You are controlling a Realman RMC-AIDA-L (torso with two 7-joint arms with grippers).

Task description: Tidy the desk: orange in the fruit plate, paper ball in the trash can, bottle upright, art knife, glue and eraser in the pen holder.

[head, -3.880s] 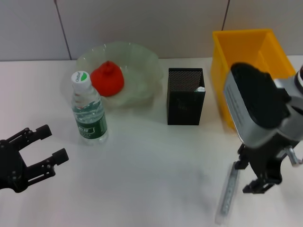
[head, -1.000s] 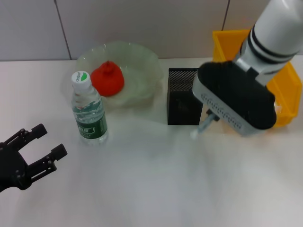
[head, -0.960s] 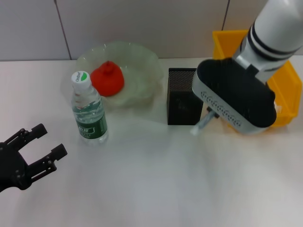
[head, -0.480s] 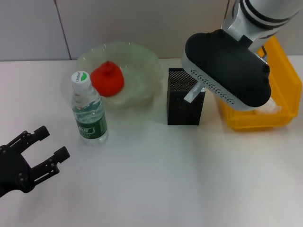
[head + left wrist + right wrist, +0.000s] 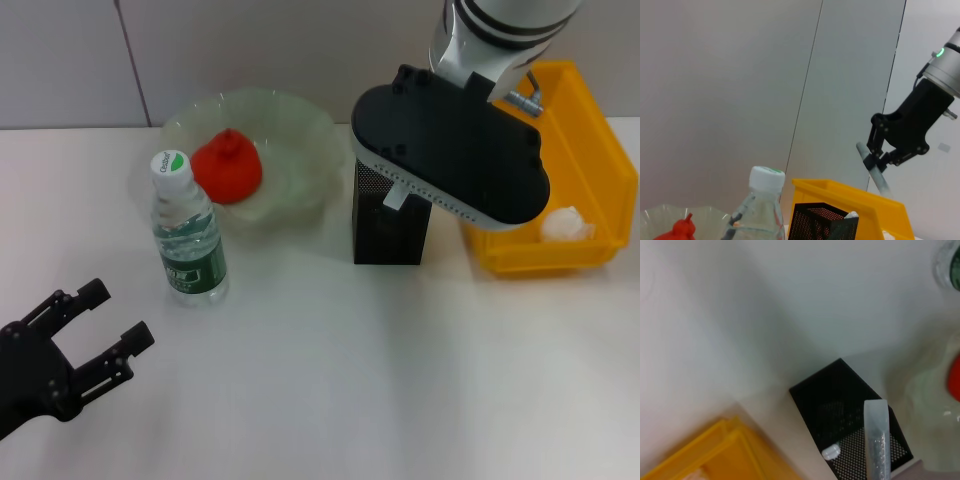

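My right gripper [image 5: 876,156] is shut on a long translucent grey stick [image 5: 879,176] that looks like the art knife. It hangs tilted over the black mesh pen holder [image 5: 390,228], with its lower end [image 5: 876,442] above the opening. In the head view my right wrist [image 5: 450,150] covers the fingers. A small white item [image 5: 830,452] lies inside the holder. The orange [image 5: 228,165] sits in the glass fruit plate [image 5: 290,125]. The bottle [image 5: 188,235] stands upright. The paper ball [image 5: 562,225] lies in the yellow trash can [image 5: 590,150]. My left gripper [image 5: 118,313] is open near the table's front left.
The bottle stands just in front of the plate, left of the pen holder. The trash can is right beside the holder on its right. A grey tiled wall runs behind the table.
My right arm lifted the stick from the table's front right and carried it back and left to above the pen holder. The left gripper has barely shifted.
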